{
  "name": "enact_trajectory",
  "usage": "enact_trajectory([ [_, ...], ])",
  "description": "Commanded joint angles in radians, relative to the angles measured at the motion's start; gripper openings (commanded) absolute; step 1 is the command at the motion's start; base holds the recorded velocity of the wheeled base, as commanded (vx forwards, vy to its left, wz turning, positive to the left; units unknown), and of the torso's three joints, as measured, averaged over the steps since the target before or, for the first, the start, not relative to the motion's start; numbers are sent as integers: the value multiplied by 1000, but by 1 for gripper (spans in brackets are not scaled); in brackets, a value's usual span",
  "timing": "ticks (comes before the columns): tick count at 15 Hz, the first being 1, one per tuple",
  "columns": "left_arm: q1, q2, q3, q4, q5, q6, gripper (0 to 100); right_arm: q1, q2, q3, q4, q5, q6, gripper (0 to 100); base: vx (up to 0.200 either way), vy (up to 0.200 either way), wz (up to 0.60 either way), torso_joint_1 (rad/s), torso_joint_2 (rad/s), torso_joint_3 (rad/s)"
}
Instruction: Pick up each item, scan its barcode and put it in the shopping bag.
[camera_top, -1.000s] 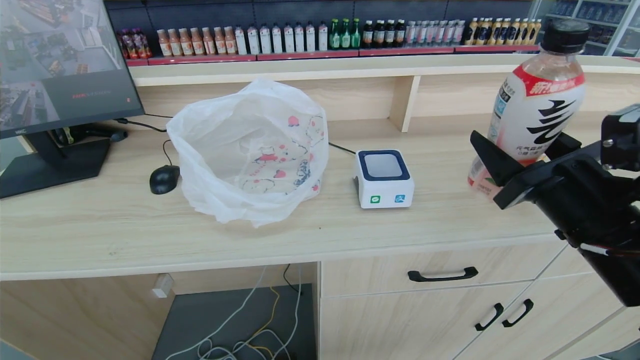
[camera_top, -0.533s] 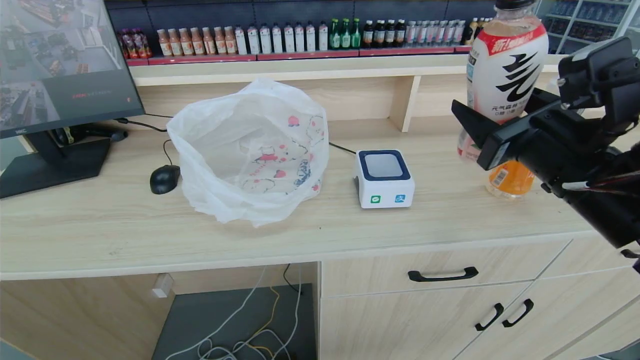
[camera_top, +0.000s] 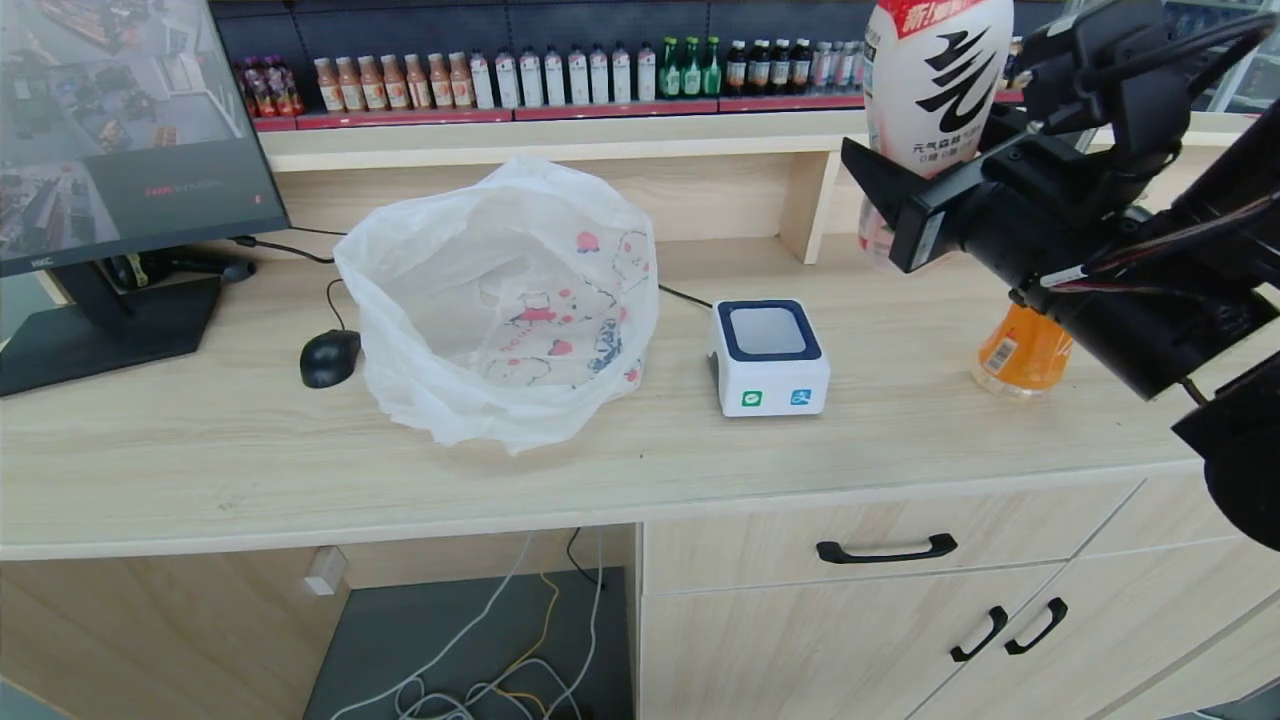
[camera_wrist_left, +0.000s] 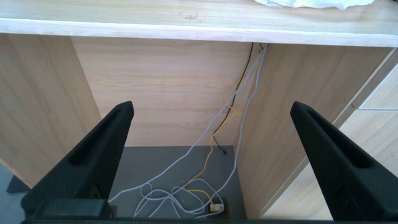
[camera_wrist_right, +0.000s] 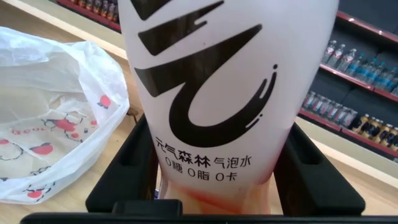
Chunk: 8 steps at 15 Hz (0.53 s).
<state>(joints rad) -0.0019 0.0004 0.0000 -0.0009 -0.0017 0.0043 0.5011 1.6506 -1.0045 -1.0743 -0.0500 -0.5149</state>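
The left gripper (camera_wrist_left: 211, 109) was seen spread wide below the counter (camera_wrist_left: 186, 25) edge. In the head view, the bag (camera_top: 500, 300) was set left of centre and the scanner (camera_top: 767, 357) at centre. The bottle (camera_top: 935, 90) was pinched upright by the right gripper (camera_top: 905, 175) at upper right, with an orange bottle (camera_top: 1020, 350) below it.

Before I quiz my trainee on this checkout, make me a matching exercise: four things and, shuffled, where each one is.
Things
1. white bottle
2. orange bottle
3. scanner
4. shopping bag

Places
A. on the counter, beside the mouse
B. on the counter, partly behind the right arm
C. above the counter, held in the right pincer
D. on the counter, between shopping bag and orange bottle

Pairs: 1-C, 2-B, 3-D, 4-A
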Motion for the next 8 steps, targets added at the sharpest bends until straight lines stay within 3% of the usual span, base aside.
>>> enact_trajectory([
  [1, 0, 0, 0, -1, 2, 0, 100, -1, 63, -28, 0, 16, -10, 0, 0, 0, 0, 0, 0, 0],
  [5, 0, 0, 0, -1, 0, 0, 100, -10, 140, -31, -53, 110, -48, 0, 0, 0, 0, 0, 0, 0],
  [8, 0, 0, 0, -1, 0, 0, 100, -33, 215, -68, -116, 243, -103, 0, 0, 0, 0, 0, 0, 0],
])
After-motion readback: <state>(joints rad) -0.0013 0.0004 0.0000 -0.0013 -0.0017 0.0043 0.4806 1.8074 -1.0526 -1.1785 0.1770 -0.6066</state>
